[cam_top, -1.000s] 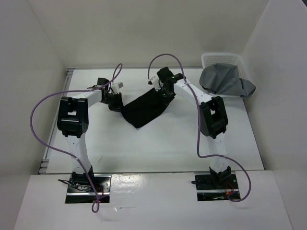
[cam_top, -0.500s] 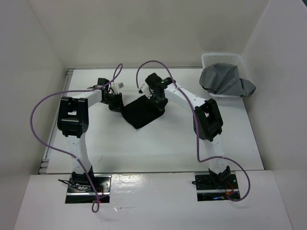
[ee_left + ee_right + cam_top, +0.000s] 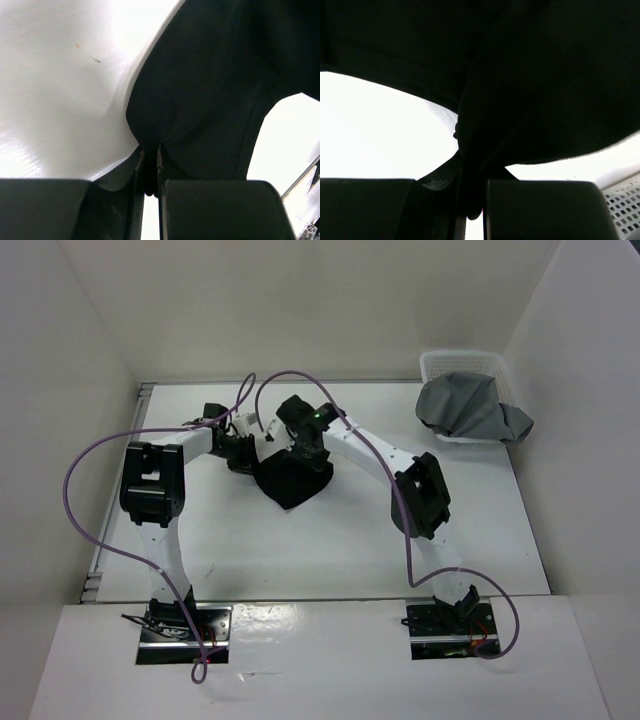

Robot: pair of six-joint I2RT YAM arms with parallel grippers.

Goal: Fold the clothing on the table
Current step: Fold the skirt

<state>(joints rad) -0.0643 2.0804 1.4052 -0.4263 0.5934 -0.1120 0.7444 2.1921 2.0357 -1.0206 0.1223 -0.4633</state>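
- Since a second ago the right gripper (image 3: pixel 305 445) has swung well to the left over the far half of the table (image 3: pixel 330 550). It has carried its end of the clothing (image 3: pixel 292 482) along, so the long diagonal strip is now a short, doubled-up heap. The left gripper (image 3: pixel 240 452) has kept its place.
- Left gripper: the jaws are nearly together and pinch a small tuck at the left edge of the black fabric, which rises away from the fingers in the wrist view.
- Clothing: it sits left of centre on the far half of the table, between the two grippers. It is partly lifted, with its near corner resting on the white surface.
- Right gripper: it is clamped on a bunched fold of the same fabric, just beside the left gripper.
- Far right: a grey cloth (image 3: pixel 470 410) spills out of a white basket (image 3: pixel 462 362), well apart from the work.
- Risks: the grippers are so near each other that a further move left could make the fingers collide. Each pinch holds little cloth, so a tug could pull it free. The layers look bunched, so letting go now would likely leave a crooked fold.
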